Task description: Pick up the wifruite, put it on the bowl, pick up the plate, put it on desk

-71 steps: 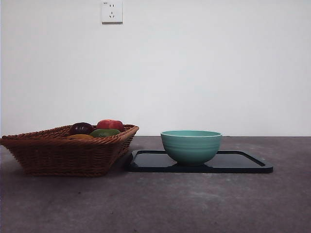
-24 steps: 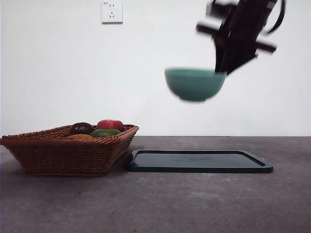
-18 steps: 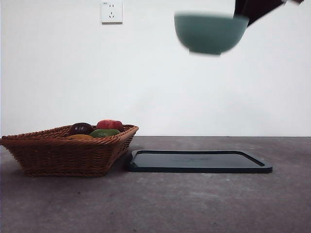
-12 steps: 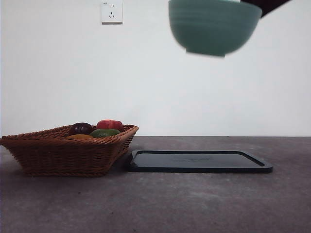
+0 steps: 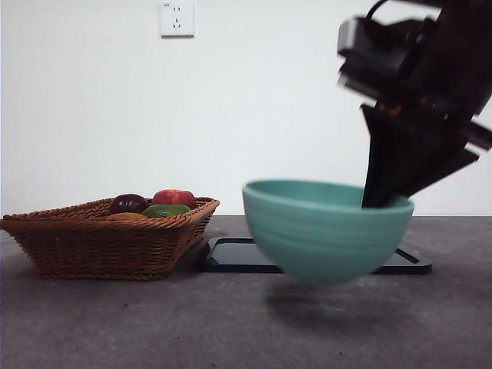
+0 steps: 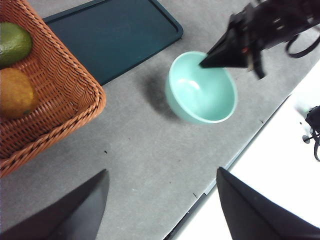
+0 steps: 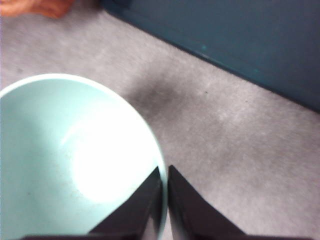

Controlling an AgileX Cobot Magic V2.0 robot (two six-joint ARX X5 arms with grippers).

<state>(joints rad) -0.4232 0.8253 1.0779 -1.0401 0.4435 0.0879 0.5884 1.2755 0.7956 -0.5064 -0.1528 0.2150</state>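
The mint-teal bowl (image 5: 328,229) hangs low over the desk (image 5: 154,323), in front of the plate (image 5: 234,256), a flat dark rectangular tray. My right gripper (image 5: 377,201) is shut on the bowl's rim (image 7: 162,195) and reaches down from the upper right. The bowl (image 6: 201,87) is empty inside. The wifruite (image 6: 15,92), brownish-orange, lies in the wicker basket (image 6: 60,115) beside a green fruit (image 6: 12,42). In the front view the wifruite (image 5: 127,217) barely shows over the basket's rim. My left gripper (image 6: 162,172) is open, high above the desk near its edge.
The wicker basket (image 5: 100,246) stands at the left and also holds a dark purple fruit (image 5: 127,203) and a red one (image 5: 174,197). The tray (image 7: 225,35) lies just behind the bowl. The desk's edge (image 6: 220,175) runs close by the bowl.
The bowl was lifted off the tray, carried up high, then brought down and nearer the camera. It now hangs low over the desk in front of the tray.
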